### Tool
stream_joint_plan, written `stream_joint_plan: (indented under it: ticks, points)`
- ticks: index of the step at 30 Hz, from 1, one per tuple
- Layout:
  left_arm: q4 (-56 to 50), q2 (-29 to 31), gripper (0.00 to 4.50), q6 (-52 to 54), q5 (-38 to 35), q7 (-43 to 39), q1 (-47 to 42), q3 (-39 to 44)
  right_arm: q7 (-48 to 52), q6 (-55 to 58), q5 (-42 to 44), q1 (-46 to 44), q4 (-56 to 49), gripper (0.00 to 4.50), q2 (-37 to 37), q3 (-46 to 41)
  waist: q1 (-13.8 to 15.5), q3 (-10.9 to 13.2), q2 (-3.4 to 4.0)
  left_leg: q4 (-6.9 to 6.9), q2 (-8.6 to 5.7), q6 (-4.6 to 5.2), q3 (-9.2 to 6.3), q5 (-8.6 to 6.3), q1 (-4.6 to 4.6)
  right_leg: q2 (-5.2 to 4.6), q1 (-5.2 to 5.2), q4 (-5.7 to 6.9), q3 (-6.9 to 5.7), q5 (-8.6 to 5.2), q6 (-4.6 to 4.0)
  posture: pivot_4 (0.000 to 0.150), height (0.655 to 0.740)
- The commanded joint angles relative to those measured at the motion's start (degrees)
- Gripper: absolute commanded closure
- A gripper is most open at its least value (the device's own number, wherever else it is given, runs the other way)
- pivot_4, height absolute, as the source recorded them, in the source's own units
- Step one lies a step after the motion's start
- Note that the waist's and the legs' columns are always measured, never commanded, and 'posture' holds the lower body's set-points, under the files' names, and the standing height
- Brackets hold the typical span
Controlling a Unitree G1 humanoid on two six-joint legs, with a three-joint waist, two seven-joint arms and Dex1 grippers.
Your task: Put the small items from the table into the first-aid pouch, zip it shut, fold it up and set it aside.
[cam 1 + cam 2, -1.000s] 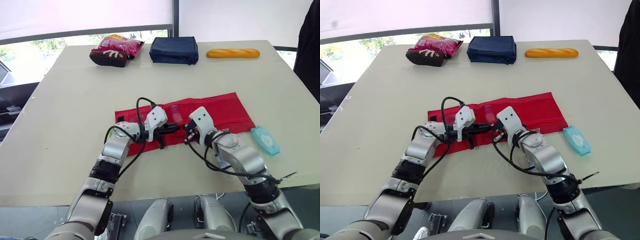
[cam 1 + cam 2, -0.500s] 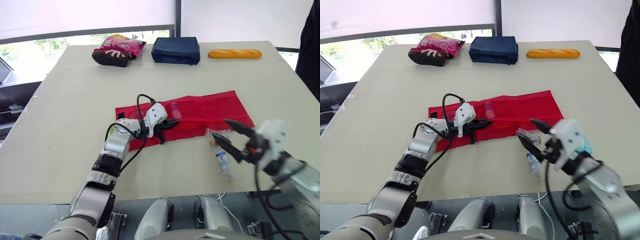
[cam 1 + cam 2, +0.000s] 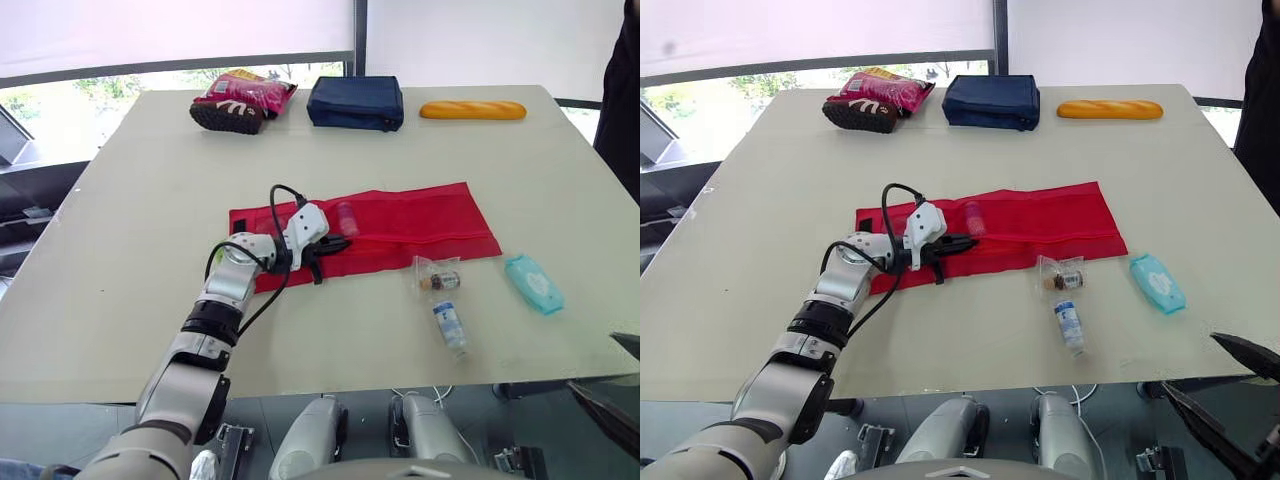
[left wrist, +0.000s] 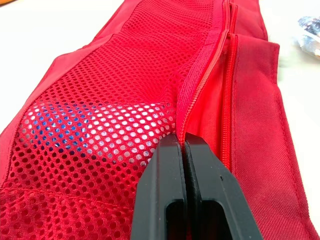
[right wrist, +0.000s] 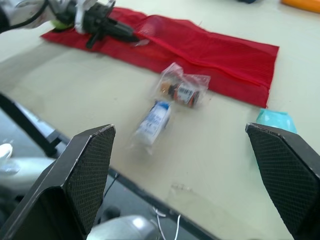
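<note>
Loading step is judged to be in hand, well short of done: the first-aid pouch (image 3: 430,215) is laid out flat and unfolded near the middle of the table (image 3: 130,200), and three small items are left lying outside it. The left gripper (image 3: 335,243) is closed tight, fingers pressed together on the pouch's zip edge (image 4: 227,60) where the mesh pocket (image 4: 125,90) meets the solid cloth; the pocket mouth appears to be pinched there, though how far the zip is open cannot be told. The right gripper (image 3: 1190,362) is held off the near right table edge, fingers spread wide, nothing gripped. One small item (image 3: 347,214) is seen already inside the mesh pocket, just beside the left fingertips; it reads pinkish from the head views and pale with blue marks from the left wrist view, and whether a second item is in there cannot be told. Still to be loaded: a clear sachet (image 3: 437,277) touching or just off the pouch's near edge, a small vial (image 3: 450,323) near it toward the table edge, and a teal packet (image 3: 533,283) off the pouch's right end. Next move is judged to need the right gripper brought down over the vial, closed on it, and the vial fed into the mouth held by the left; zipping and folding are to follow.
</note>
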Motion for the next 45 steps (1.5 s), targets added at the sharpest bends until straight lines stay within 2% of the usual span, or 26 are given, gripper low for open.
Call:
stream_joint_plan:
  ticks: [1, 5, 8, 10, 12, 15, 19, 20, 25, 28, 31, 36, 37, 38, 39, 41, 45]
  points:
    - [1.0, 0.0, 4.50, -1.4, 0.5, -0.5, -1.4, 0.2, 1.8, -3.1, 0.6, 1.3, 1.0, 0.05, -1.3, -2.4, 0.0, 0.0, 0.00, 0.00, 0.00, 0.00, 0.00, 0.00, -0.01, 0.00, 0.00, -0.01, 0.00, 0.00, 0.00, 0.150, 0.7390]
    - [1.7, -0.2, 4.50, -1.7, 0.7, -0.8, -2.1, 0.2, -0.1, -4.0, 0.1, 1.0, 0.2, 0.05, -2.2, -0.8, 0.2, 0.0, 0.00, -0.03, 0.00, 0.01, -0.02, -0.01, -0.06, -0.04, -0.01, -0.09, -0.03, 0.01, 0.00, 0.150, 0.7390]
    - [1.8, -0.1, 4.50, -1.9, 0.8, -1.1, -2.2, 0.2, -2.0, -4.8, -4.3, 0.5, -0.8, 0.05, -1.9, 2.6, 0.3, 0.0, -0.01, -0.03, 0.00, 0.01, -0.04, -0.01, -0.08, -0.05, -0.01, -0.11, -0.04, 0.01, -0.01, 0.150, 0.7390]
    - [1.7, -0.1, 4.50, -2.0, 0.8, -1.2, -2.2, 0.1, -5.7, -4.5, -10.7, -0.5, -1.7, 0.05, -1.8, 6.9, 0.3, 0.0, -0.01, -0.03, 0.00, 0.01, -0.03, -0.01, -0.09, -0.06, -0.01, -0.12, -0.04, 0.01, 0.00, 0.150, 0.7390]
    - [1.4, -0.1, 4.50, -2.1, 0.9, -1.4, -2.3, 0.1, -10.8, -2.1, -16.0, -1.6, -3.5, 0.05, -1.8, 13.1, 0.4, 0.0, -0.01, -0.03, 0.00, 0.00, -0.04, -0.01, -0.10, -0.06, -0.02, -0.13, -0.04, 0.01, 0.00, 0.150, 0.7390]
    - [0.5, -0.2, 4.50, -2.1, 1.0, -1.5, -2.4, -0.2, -20.3, 1.4, -20.9, -7.0, -6.6, 0.05, -1.1, 28.4, 0.5, 0.0, 0.02, -0.04, -0.01, -0.02, -0.04, 0.00, -0.12, -0.06, -0.05, -0.12, -0.04, 0.01, -0.01, 0.150, 0.7390]
    - [-1.2, -0.7, 4.50, -1.2, 1.0, -1.3, -2.3, -0.4, -32.0, 8.2, -32.0, -13.4, -6.2, 0.05, 0.0, 45.2, 0.7, 0.0, 0.02, -0.04, -0.02, -0.25, -0.07, 0.13, -0.13, -0.07, -0.05, -0.13, -0.08, 0.11, -0.19, 0.150, 0.7390]
    - [-1.7, -0.9, 4.50, -0.9, 1.0, -1.4, -2.2, -0.4, -34.8, 9.6, -33.5, -15.3, -5.5, 0.05, 0.9, 49.0, 0.8, -0.1, -0.18, -0.04, -0.07, -0.28, -0.05, 0.15, -0.16, -0.09, -0.06, -0.13, -0.06, 0.13, -0.22, 0.150, 0.7390]
    - [-2.9, -1.3, 4.50, 0.1, 1.0, -1.3, -2.1, -0.6, -42.3, 14.4, -39.4, -21.6, -2.7, 0.05, 3.8, 61.6, 1.3, -0.1, -0.10, -0.02, -0.08, -0.30, -0.08, 0.17, -0.17, -0.07, -0.08, -0.13, -0.09, 0.15, -0.25, 0.150, 0.7390]
    - [-3.1, -1.6, 4.50, 0.4, 1.1, -1.1, -2.1, -0.7, -45.8, 15.3, -41.9, -24.4, -0.1, 0.05, 6.0, 66.0, 1.3, -0.1, -0.10, -0.02, -0.09, -0.30, -0.09, 0.17, -0.17, -0.07, -0.07, -0.13, -0.09, 0.15, -0.25, 0.150, 0.7390]
    - [-3.1, -1.7, 4.50, 0.5, 1.1, -1.1, -2.2, -0.8, -47.8, 15.5, -44.9, -25.7, 2.3, 0.85, 6.5, 68.6, 1.3, -0.1, -0.10, -0.01, -0.10, -0.30, -0.08, 0.17, -0.17, -0.06, -0.07, -0.13, -0.09, 0.16, -0.24, 0.150, 0.7390]
    - [-1.8, -1.8, 4.50, 0.0, 1.2, -0.9, -3.0, -0.6, -48.4, 15.3, -45.5, -25.6, 1.8, 3.24, 6.5, 66.5, 1.3, -0.1, -0.10, -0.01, -0.11, -0.31, -0.09, 0.18, -0.14, -0.03, -0.06, -0.12, -0.10, 0.16, -0.24, 0.150, 0.7390]
    - [-1.5, -1.8, 4.50, 0.0, 1.2, -0.8, -3.1, -0.5, -48.1, 15.1, -45.4, -25.4, 1.4, 3.56, 6.2, 65.9, 1.2, -0.1, -0.10, 0.00, -0.11, -0.31, -0.09, 0.18, -0.14, -0.03, -0.05, -0.12, -0.10, 0.16, -0.24, 0.150, 0.7390]
    - [-1.4, -1.9, 4.50, -0.1, 1.2, -0.8, -3.1, -0.5, -47.6, 15.2, -44.9, -25.1, 0.4, 3.56, 5.8, 65.0, 1.3, -0.1, -0.10, 0.00, -0.11, -0.31, -0.09, 0.18, -0.13, -0.03, -0.04, -0.12, -0.10, 0.16, -0.24, 0.150, 0.7390]
    - [-1.2, -1.9, 4.50, -0.2, 1.2, -0.7, -3.2, -0.5, -46.9, 15.5, -44.3, -25.0, -0.6, 4.10, 5.5, 64.1, 1.3, -0.1, -0.09, 0.01, -0.11, -0.31, -0.09, 0.18, -0.13, -0.02, -0.04, -0.11, -0.10, 0.16, -0.23, 0.150, 0.7390]
    - [-0.7, -2.0, 4.50, -0.3, 1.2, -0.7, -3.5, -0.4, -46.0, 16.8, -42.9, -25.4, -2.3, 4.34, 4.9, 62.9, 1.2, -0.1, -0.09, 0.03, -0.12, -0.31, -0.09, 0.18, -0.13, -0.02, -0.04, -0.11, -0.10, 0.16, -0.23, 0.150, 0.7390]
    - [0.1, -2.3, 4.50, -0.7, 1.1, -0.7, -4.0, -0.4, -44.5, 25.7, -37.3, -33.6, -6.6, 4.37, 3.2, 61.8, 1.0, -0.1, -0.09, 0.04, -0.10, -0.32, -0.10, 0.19, -0.12, 0.01, -0.04, -0.09, -0.11, 0.17, -0.23, 0.150, 0.7390]
